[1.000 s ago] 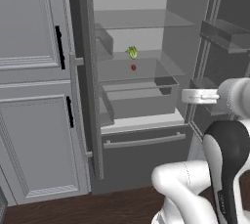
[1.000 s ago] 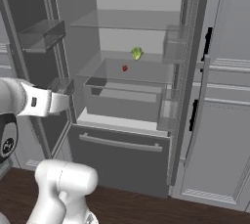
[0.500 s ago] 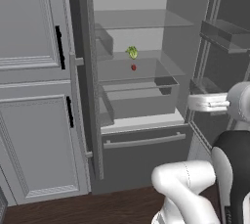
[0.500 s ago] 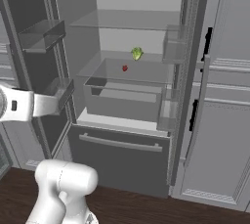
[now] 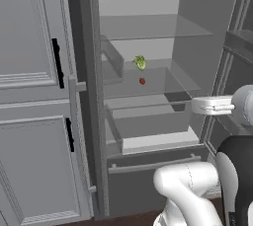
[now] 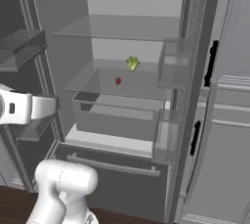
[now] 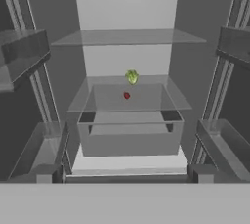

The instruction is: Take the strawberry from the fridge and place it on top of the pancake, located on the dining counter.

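Note:
The fridge (image 5: 197, 32) stands with both doors swung open. Its glass middle shelf carries the strawberry (image 5: 142, 81), a tiny red berry, which also shows in the right base view (image 6: 117, 81) and at the centre of the hand view (image 7: 126, 96). My gripper (image 5: 210, 105) hangs in front of the fridge, well short of the shelf and below and right of the berry. In the right base view the gripper (image 6: 29, 108) sits at the far left. Its fingers are wide open, and nothing shows in them. The pancake and the dining counter are out of view.
A small yellow-green item (image 5: 140, 62) lies just behind the strawberry on the same shelf. Below the shelf is an open grey drawer bin (image 5: 148, 116), then the bottom freezer drawer (image 5: 153, 180). Door bins (image 6: 171, 66) flank the opening. Light grey cabinets (image 5: 34, 96) stand left.
My hand has sunk a little and drifted slightly right in the left base view, while the upper arm swung outward. The strawberry and the fridge have not moved.

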